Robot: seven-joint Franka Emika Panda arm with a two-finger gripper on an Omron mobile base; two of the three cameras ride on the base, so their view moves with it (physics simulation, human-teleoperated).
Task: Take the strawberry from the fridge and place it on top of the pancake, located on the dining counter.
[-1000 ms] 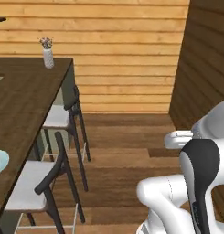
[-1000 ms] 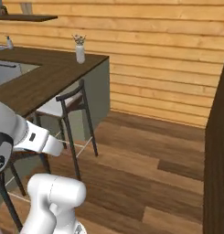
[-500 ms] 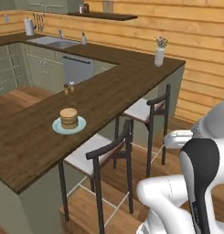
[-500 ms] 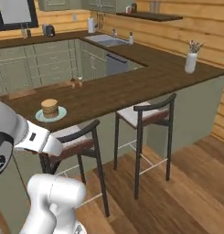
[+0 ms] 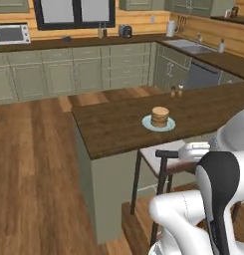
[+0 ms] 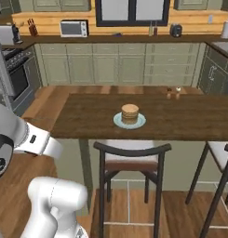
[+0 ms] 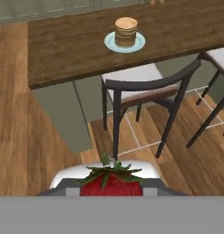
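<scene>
One strawberry (image 7: 111, 183), red with a green leafy top, sits at the bottom centre of the hand view, right where the gripper (image 7: 111, 191) has its fingertips; the jaws are drawn in tight on the berry, and the tips themselves are mostly hidden by the fruit and the grey band below it. Beyond the berry, toward the top of that view, the pancake (image 7: 126, 32) stands as a small golden-brown stack on a pale blue-green plate (image 7: 112, 44), which rests on the dark brown dining counter (image 7: 63, 52). A dark-framed stool (image 7: 147, 93) with a pale seat is tucked partly under the counter's near edge, between the berry and the plate, and part of a second stool (image 7: 214, 73) shows at the right edge. In the left base view the pancake (image 5: 160, 117) and its plate lie right of centre on the counter (image 5: 113, 124), with the white arm (image 5: 213, 199) filling the lower right corner. In the right base view the stack (image 6: 130, 114) is at the centre of the frame, on the counter (image 6: 87, 116), directly above the curved back of the stool (image 6: 132, 158). Two small shakers (image 6: 173, 93) stand near the counter's far edge, up and to the right of the plate.
</scene>
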